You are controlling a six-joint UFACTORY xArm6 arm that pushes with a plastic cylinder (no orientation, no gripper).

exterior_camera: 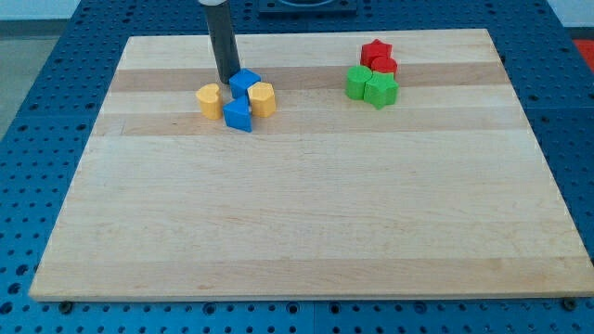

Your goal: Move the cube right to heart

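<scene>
A blue cube (245, 83) sits near the top left of the wooden board (306, 223). My tip (225, 77) rests just left of the cube, touching or almost touching it. A yellow heart (210, 100) lies below-left of the cube. A second yellow block (263, 98) lies below-right of the cube, touching it. A blue triangular block (238, 115) lies below the cube, between the two yellow blocks.
At the top right stands a cluster: a red star (376, 50), a red block (384, 66), a green block (357, 82) and a green block (380, 90). The board is edged by a blue perforated table (37, 111).
</scene>
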